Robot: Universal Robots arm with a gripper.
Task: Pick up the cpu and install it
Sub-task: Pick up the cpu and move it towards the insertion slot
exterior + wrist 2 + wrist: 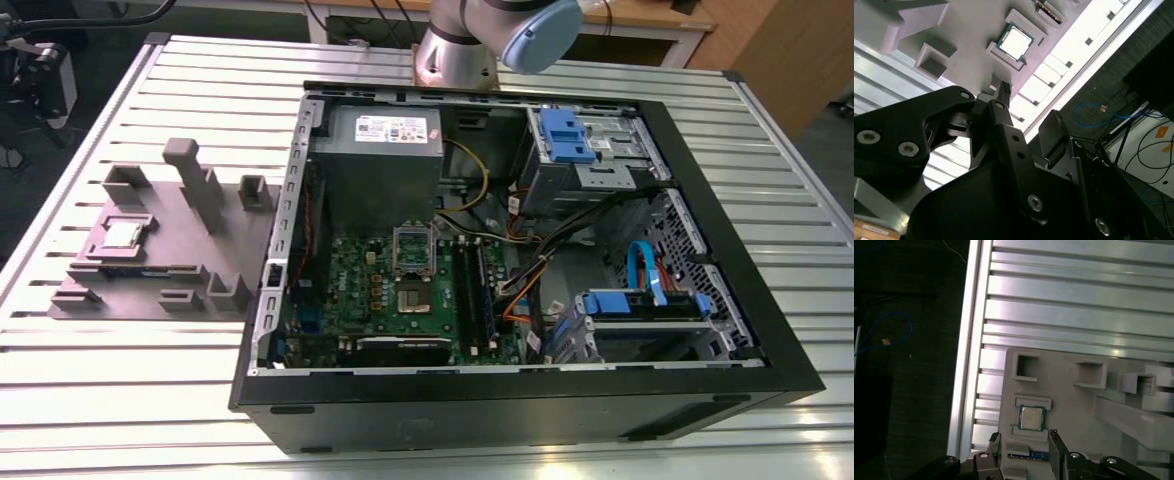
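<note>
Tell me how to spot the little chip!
Find the big black computer case. Beside it, on the exterior view's left, lies a grey holder tray. The cpu is the only shiny silver square in it, among plain grey blocks.

The tool [1024, 436] hangs with fingers [995, 441] spread apart, empty.

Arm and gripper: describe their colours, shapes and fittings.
The arm is a silver-grey metal tube with a pale blue joint cap. The gripper is matt black, its fingers flat jointed links pinned with round silver screws.
</note>
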